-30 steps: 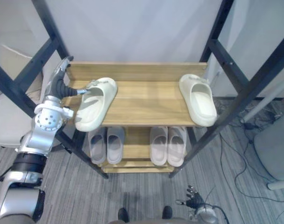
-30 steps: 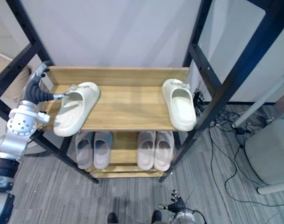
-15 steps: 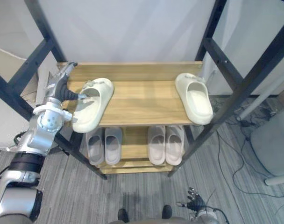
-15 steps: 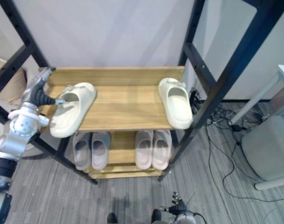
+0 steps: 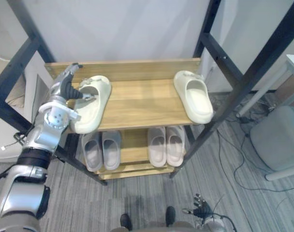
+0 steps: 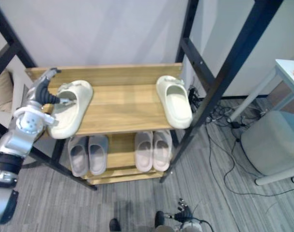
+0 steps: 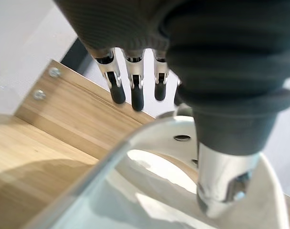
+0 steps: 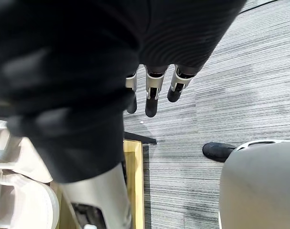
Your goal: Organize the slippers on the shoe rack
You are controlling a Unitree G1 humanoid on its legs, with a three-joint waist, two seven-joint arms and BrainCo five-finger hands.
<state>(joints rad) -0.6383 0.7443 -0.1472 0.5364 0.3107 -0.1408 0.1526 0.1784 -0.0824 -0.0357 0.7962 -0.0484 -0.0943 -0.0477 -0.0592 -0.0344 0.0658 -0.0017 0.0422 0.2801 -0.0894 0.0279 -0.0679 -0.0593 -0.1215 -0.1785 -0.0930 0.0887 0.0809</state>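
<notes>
Two cream slippers lie on the wooden top shelf [image 5: 137,101] of the rack. The left slipper [image 5: 89,104] sits near the shelf's left end, its heel hanging over the front edge. My left hand [image 5: 64,92] is closing on it at the strap: the thumb [image 7: 221,186] lies inside the slipper [image 7: 154,191], and the fingers [image 7: 133,90] reach past its outer side. The right slipper [image 5: 193,96] rests free near the shelf's right end, toe to the back. My right hand [image 5: 201,211] hangs low over the floor, its fingers [image 8: 152,102] straight and holding nothing.
On the lower shelf stand two pairs of grey slippers [image 5: 102,147] [image 5: 166,145]. Black frame posts [image 5: 243,87] [image 5: 16,67] flank the rack. Cables [image 5: 234,159] lie on the carpet at the right, by a grey stool [image 5: 277,145].
The camera has shifted, so the whole rack shows further left. My left hand has begun to close, and the left slipper still lies where it was.
</notes>
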